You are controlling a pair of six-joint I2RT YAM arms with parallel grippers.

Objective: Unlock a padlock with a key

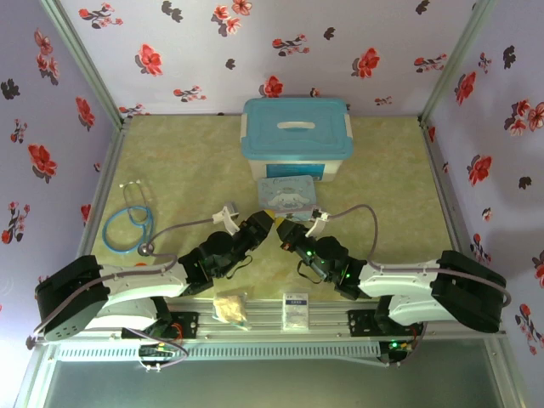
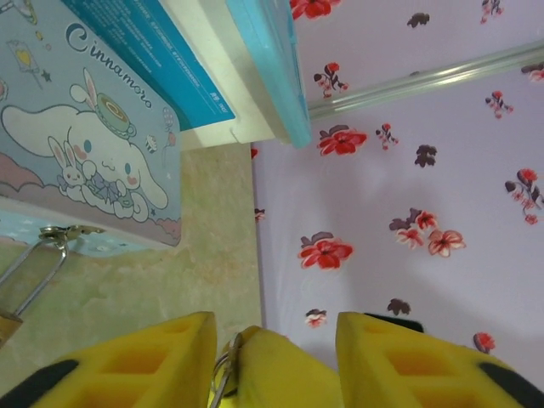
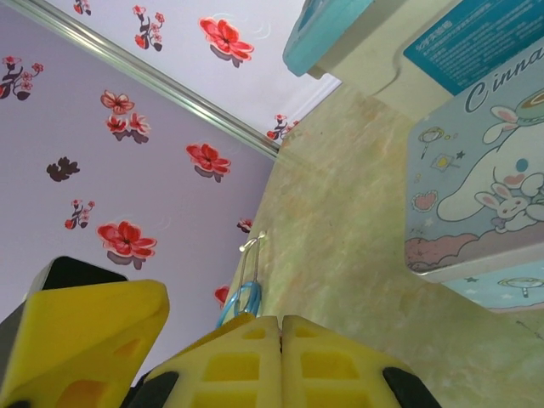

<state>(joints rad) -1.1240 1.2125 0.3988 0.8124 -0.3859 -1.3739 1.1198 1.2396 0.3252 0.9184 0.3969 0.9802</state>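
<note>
Two robot arms are seen, their tips brought together in front of one flat blue rectangular tin printed with a white cartoon rabbit [image 1: 287, 192]. Behind the tin stands one white plastic storage box with a light blue handled lid [image 1: 296, 136]. One blue-tubed stethoscope [image 1: 127, 223] is coiled at the left. One small white card [image 1: 295, 311] and one crumpled beige scrap [image 1: 230, 308] lie on the near rail.

The bench [image 1: 187, 170] is covered in a mottled yellow-green sheet. It is enclosed on three sides by lilac walls [image 1: 255, 51] patterned with red and dark flowers.

One small brass padlock with a thin silver shackle [image 2: 7, 326] is shown in the left wrist view, hooked through the latch on the tin's edge. Its long axis is slanted, with the shackle bend at the tin and the body pointing away from it.

The jaws of the left gripper [image 2: 274, 323] are held partly apart. Between them are the yellow tips of the right gripper [image 3: 280, 321] and one thin silver ring [image 2: 223, 367]. The right jaws are pressed together. The dark key itself cannot be made out.
</note>
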